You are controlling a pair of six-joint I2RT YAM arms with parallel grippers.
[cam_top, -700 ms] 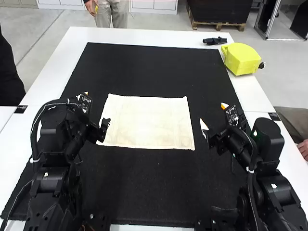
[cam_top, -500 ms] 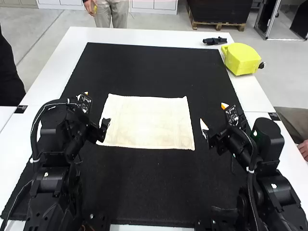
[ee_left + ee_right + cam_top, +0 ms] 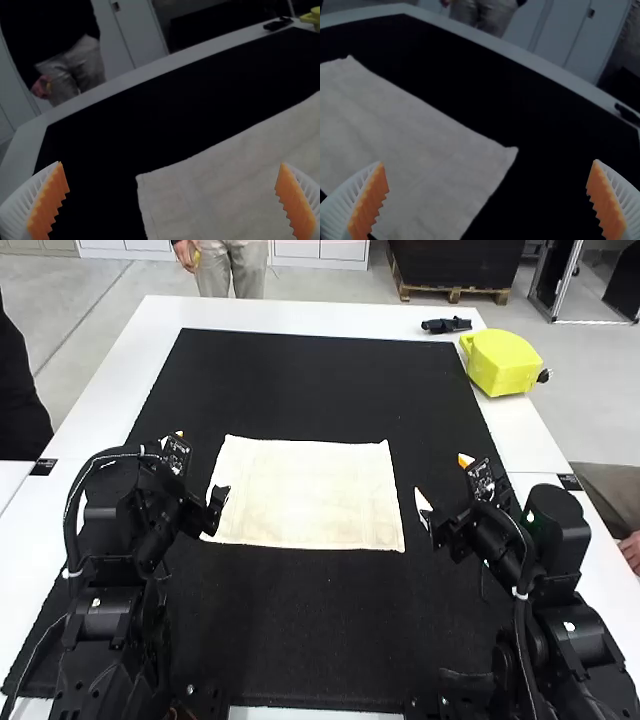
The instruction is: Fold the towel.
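A Robotics Lab, by the Look of It

You're looking at what seems to be a robotics lab or test area. Your left arm (image 3: 105, 615) and right arm (image 3: 575, 635) stand at a broad white worktop (image 3: 270, 315) covered largely by a black mat (image 3: 310, 630). You can see cables running along both arms, and an exposed circuit board (image 3: 177, 454) on the left one, with another board (image 3: 482, 480) on the right.

Bright high view, dim wrist views
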